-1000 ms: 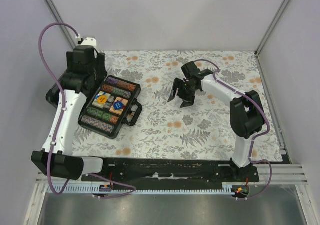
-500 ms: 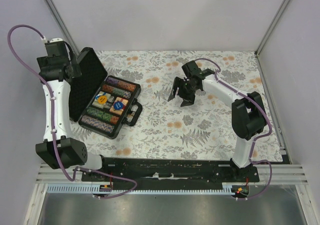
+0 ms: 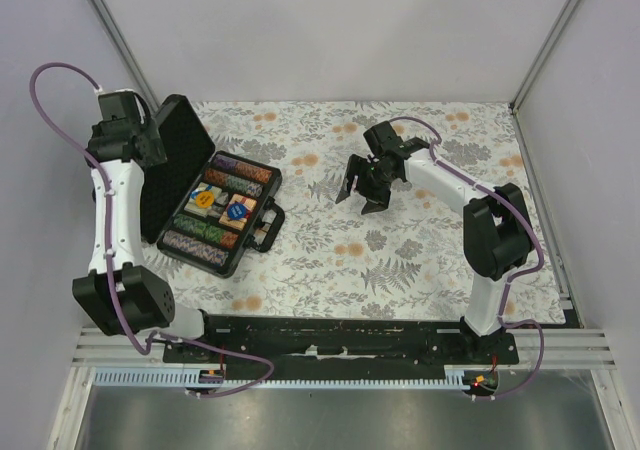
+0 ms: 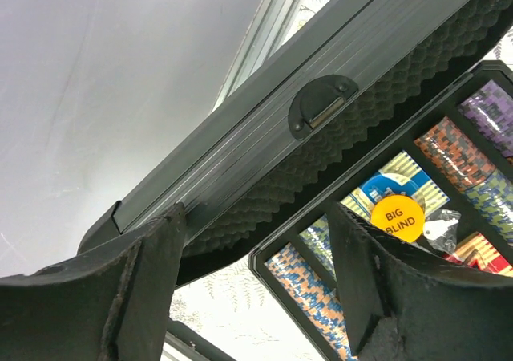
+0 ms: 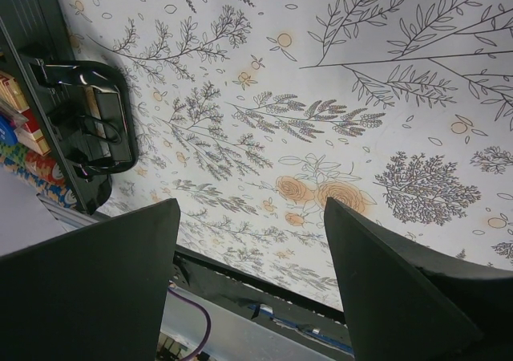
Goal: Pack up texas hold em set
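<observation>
Two end effectors we see wide and empty, left end effector [image 4: 256, 221] beside the raised lid [image 4: 240, 128] of the black case [image 3: 262, 232], right end effector [image 5: 252, 210] over the tabletop [image 3: 400, 255]

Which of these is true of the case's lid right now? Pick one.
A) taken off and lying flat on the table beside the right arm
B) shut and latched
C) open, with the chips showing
C: the lid stands raised along the left side of the case, and rows of chips show in the open tray.
</observation>
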### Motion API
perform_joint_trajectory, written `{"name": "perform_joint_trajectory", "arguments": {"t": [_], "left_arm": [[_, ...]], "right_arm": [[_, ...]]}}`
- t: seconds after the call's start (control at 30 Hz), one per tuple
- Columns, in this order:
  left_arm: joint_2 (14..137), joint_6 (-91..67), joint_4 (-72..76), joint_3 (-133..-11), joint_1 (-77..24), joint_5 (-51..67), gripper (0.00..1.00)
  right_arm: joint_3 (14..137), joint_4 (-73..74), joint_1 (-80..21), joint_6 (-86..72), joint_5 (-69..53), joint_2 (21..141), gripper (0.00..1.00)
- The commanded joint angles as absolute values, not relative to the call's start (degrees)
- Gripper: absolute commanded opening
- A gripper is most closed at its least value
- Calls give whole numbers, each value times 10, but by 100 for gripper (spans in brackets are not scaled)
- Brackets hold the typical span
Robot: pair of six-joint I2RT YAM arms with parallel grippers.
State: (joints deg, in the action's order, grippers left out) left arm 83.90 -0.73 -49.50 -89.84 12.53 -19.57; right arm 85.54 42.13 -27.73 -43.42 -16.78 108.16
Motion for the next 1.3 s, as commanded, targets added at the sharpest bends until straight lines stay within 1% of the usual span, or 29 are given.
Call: {"name": "perform_joint_trajectory", "arguments": {"t": [0.0,0.13,0.27,0.4,0.5,0.7,0.8,0.9,1.13,1.27], "left_arm": [[803,-42,-482,-859,126,-130,71],[781,-66,-483,-835,126,-84,59],[754,-99,-480,-806,124,-39,54],[723,-122,-480,-776,119,-3,54],[699,-129,-481,-750,112,49,53],[648,-135,-481,-681,103,54,53],[631,-148,-480,-658,102,82,53],[616,-160,-474,-639,102,113,53],[594,-207,-433,-602,101,235,53],[578,-215,-424,-578,101,266,53]], "right_arm": [[875,424,-275,-426,-167,1064,80],[871,424,-275,-427,-168,1064,80],[863,423,-275,-431,-168,1060,79],[846,418,-275,-434,-167,1052,80],[833,415,-275,-438,-166,1046,79],[815,405,-276,-447,-166,1039,79],[809,403,-278,-447,-166,1037,79],[806,403,-280,-449,-162,1034,79],[803,403,-295,-454,-152,1027,79],[806,399,-307,-458,-152,1025,79]]}}
